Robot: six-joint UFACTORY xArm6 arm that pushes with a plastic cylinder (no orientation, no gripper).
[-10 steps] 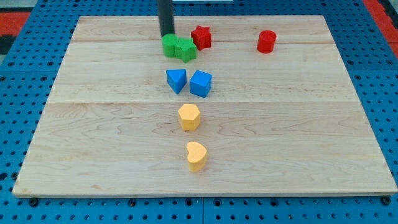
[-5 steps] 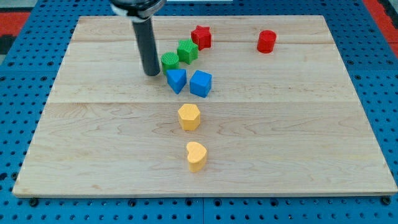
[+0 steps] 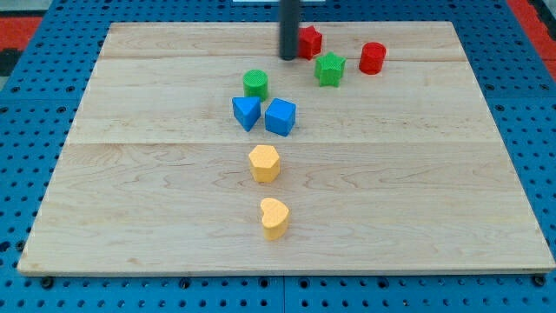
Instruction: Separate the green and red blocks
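My tip (image 3: 288, 56) stands near the view's top, touching the left side of the red star block (image 3: 309, 41). The green star block (image 3: 329, 69) lies just below and right of the red star, close to the red cylinder (image 3: 373, 57) on its right. The green cylinder (image 3: 255, 83) sits lower left, just above the blue triangle block (image 3: 246, 112).
A blue cube (image 3: 281, 116) sits next to the blue triangle. A yellow hexagon block (image 3: 264, 163) and a yellow heart block (image 3: 274, 217) lie below them toward the view's bottom. The wooden board (image 3: 130, 200) rests on a blue pegboard.
My tip moved from the green cylinder's left up and right to the red star. The green star slid right toward the red cylinder. The red star shifted right a little. The green cylinder moved slightly right.
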